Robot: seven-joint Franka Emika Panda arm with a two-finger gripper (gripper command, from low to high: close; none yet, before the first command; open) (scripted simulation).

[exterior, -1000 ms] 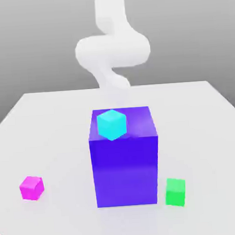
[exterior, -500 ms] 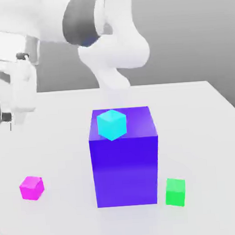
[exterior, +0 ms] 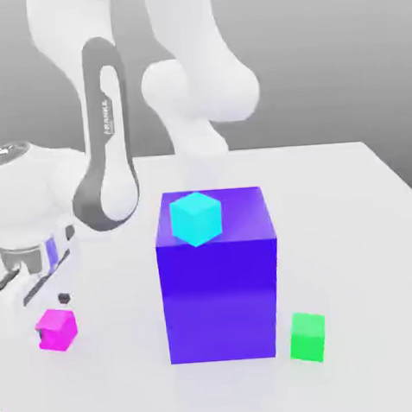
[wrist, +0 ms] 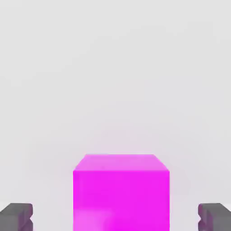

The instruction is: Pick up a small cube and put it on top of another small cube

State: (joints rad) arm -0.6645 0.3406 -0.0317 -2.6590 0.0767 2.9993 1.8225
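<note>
Early days: I've got the gripper (wrist: 115, 217) spread wide and empty, one finger each side of the small bright magenta cube (exterior: 56, 329) on the white counter (exterior: 367, 233) (grab not made); small green cube (exterior: 307, 337) sits well apart, neither cube stacked yet

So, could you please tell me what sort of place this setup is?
Most likely a simulated tabletop test scene, not a real room: a plain white table against a blank grey backdrop, flat-coloured cubes such as the pink cube and green cube, and a white arm reaching over them.
</note>
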